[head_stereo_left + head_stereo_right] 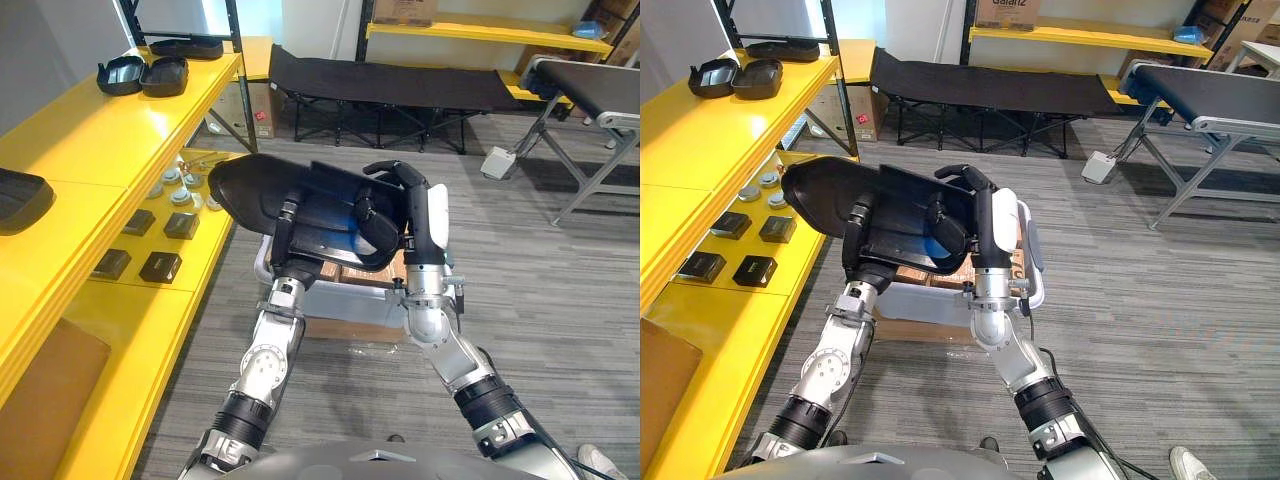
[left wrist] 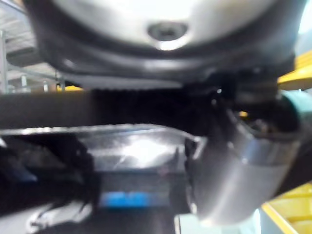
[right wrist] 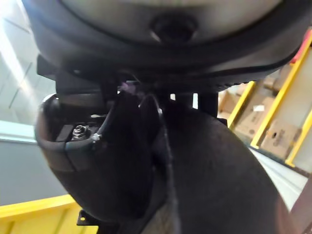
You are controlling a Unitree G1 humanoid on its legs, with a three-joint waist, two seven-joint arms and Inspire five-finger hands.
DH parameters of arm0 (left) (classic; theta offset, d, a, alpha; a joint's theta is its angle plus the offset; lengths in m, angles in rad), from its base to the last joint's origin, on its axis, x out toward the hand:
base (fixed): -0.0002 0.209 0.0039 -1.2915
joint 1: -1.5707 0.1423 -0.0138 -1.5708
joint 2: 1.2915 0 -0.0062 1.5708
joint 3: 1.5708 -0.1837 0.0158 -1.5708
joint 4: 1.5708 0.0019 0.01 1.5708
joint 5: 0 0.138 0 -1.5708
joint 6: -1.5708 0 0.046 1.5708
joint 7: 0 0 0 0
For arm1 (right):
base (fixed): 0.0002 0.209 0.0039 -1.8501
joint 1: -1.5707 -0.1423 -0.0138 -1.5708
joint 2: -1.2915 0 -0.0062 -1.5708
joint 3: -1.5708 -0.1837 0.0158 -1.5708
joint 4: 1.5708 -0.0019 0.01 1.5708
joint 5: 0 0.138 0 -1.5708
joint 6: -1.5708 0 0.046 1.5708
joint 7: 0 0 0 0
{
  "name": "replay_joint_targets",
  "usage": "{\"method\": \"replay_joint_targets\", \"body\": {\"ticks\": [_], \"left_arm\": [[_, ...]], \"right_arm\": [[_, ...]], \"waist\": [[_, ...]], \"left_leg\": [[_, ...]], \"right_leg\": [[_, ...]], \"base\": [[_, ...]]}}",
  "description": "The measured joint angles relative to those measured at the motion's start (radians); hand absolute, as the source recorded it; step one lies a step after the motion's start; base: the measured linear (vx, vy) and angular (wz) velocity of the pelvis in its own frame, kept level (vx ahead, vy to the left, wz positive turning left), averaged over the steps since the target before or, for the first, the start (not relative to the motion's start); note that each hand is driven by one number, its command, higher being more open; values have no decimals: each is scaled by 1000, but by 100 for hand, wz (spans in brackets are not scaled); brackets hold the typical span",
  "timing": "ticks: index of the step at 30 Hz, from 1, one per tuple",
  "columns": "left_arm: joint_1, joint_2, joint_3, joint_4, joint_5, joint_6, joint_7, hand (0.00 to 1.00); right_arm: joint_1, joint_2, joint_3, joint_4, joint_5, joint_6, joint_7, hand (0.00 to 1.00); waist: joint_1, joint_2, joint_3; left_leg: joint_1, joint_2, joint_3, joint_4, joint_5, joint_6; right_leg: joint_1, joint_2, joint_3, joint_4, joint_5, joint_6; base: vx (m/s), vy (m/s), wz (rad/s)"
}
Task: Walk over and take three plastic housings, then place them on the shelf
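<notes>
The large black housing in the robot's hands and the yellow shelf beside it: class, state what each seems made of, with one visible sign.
Large black curved housing: likely moulded plastic, smooth and semi-glossy; soft highlights run along its thin rounded shell. Long yellow shelf: an even, glossy yellow coat that reflects light, perhaps painted metal or board; its core cannot be told.

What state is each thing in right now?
Housing: held in the air by both hands.
Left hand: fingers curled on the housing.
Right hand: fingers curled over the housing's edge.
Shelf housings: lying on the yellow shelf, untouched.
Cot: unfolded, standing.
</notes>
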Motion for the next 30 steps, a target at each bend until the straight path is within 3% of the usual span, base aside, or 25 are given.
{"method": "replay_joint_targets", "body": {"ticks": [10,11,15,18,27,30], "left_arm": [[-14,23,0,0,56,5,4,0],[-14,23,-1,0,60,5,4,0],[-15,23,-1,-16,115,-6,34,0],[-15,31,-1,-68,234,-25,112,0],[-11,41,24,-189,906,-23,434,0],[13,33,90,-189,1137,-21,531,0]], "right_arm": [[15,0,3,-2,1,-8,-31,0],[17,0,3,-2,1,-8,-34,100],[27,-1,3,-2,1,-8,-36,100],[34,-2,2,-2,13,2,-35,100],[38,3,59,-23,52,62,51,100],[39,8,64,-45,81,64,58,100]], "waist": [[-1,0,0],[-1,0,0],[1,0,0],[3,0,0],[0,27,-12],[2,41,-13]], "left_leg": [[0,0,0,0,-1,0],[0,0,0,0,-1,0],[-1,0,0,0,-2,0],[-2,0,0,0,-2,0],[-1,-1,0,0,-2,-1],[0,-1,-1,0,-2,-1]], "right_leg": [[-1,0,0,0,-1,-1],[-1,0,0,0,-1,-1],[-1,0,-1,0,-1,-1],[-2,0,-1,0,-1,-1],[-5,1,-1,0,-4,-6],[-4,1,-2,0,-4,-6]], "base": [[0,0,0],[0,0,0],[0,0,0],[0,0,0],[0,0,0],[0,0,0]]}}
